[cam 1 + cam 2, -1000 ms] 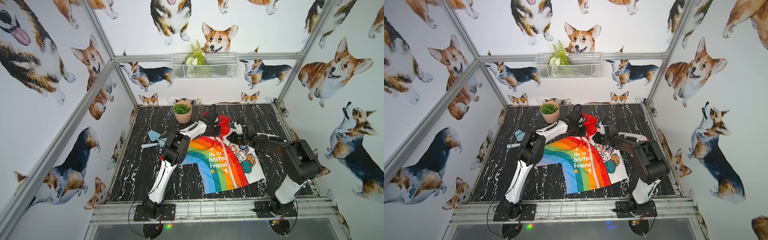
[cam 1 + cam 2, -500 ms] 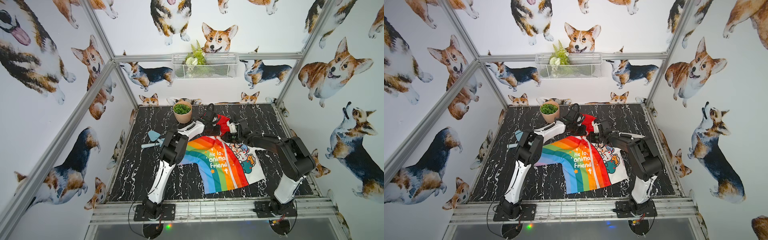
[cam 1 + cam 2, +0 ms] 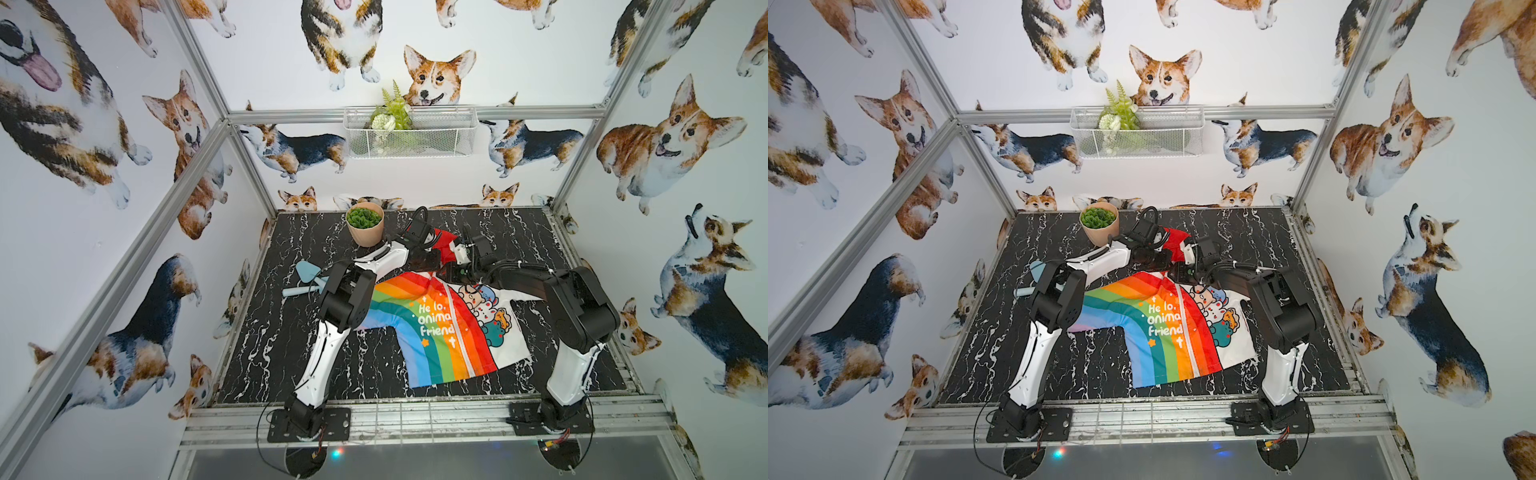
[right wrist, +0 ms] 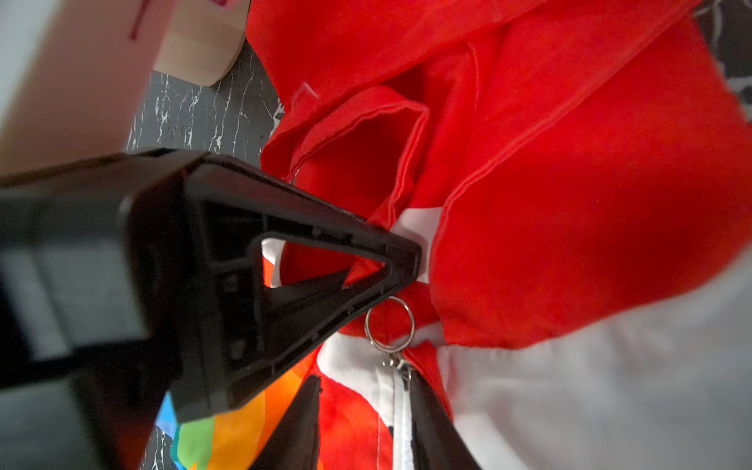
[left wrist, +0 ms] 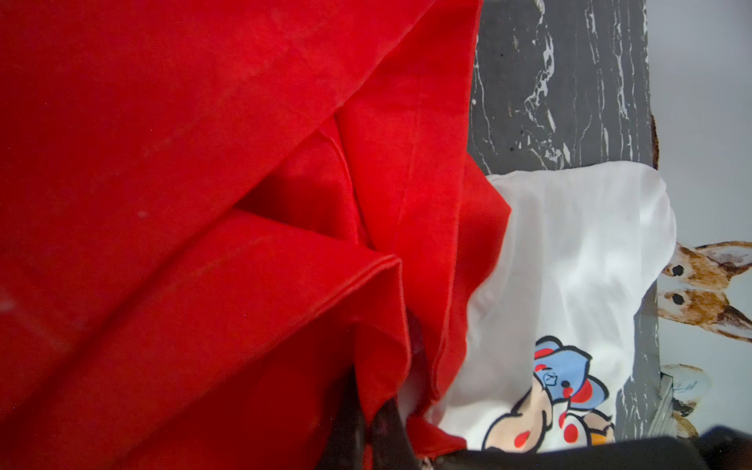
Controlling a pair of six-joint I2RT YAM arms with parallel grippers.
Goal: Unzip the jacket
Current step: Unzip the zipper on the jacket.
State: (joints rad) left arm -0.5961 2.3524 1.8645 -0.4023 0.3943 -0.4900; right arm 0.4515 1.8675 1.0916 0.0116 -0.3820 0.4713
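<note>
The jacket lies flat on the black marble table, rainbow half beside white cartoon half, its white zipper closed down the front. Its red hood is bunched at the far end. My left gripper is shut on red fabric at the collar; in both top views it sits at the neck. My right gripper is open right beside it, its fingers straddling the top of the zipper. The metal ring pull lies free just past the fingertips.
A beige pot with a green plant stands close behind the left wrist. A pale blue tool lies left of the left arm. A wire basket hangs on the back wall. Frame posts ring the table.
My right gripper has moved left to the collar and its jaws have spread apart. The left gripper keeps its hold on the red fabric, and the hood has bunched up more.
</note>
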